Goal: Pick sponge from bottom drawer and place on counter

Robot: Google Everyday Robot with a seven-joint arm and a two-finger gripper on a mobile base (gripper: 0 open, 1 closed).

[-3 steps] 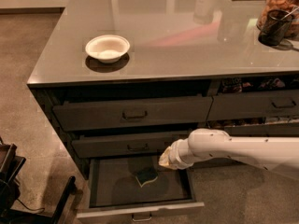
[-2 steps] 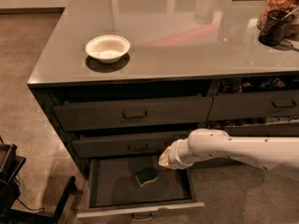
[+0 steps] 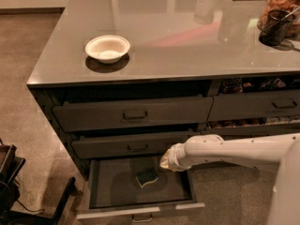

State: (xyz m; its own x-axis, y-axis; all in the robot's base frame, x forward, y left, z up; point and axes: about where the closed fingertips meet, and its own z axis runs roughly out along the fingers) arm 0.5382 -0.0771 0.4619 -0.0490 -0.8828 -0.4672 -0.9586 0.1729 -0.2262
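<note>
Over the bottom drawer [image 3: 111, 187], the pincer [image 3: 164, 162] hangs near the sponge [image 3: 146, 177].

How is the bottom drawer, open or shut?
Open: the bottom drawer is pulled out, the sponge showing inside. The claw hangs over its right side.

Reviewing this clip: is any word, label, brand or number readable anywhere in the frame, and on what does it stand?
None can be read.
The counter, white bowl, drawer fronts, sponge and jar show no legible print.
The pincer, over the open bottom drawer near the sponge, shows no marking.
</note>
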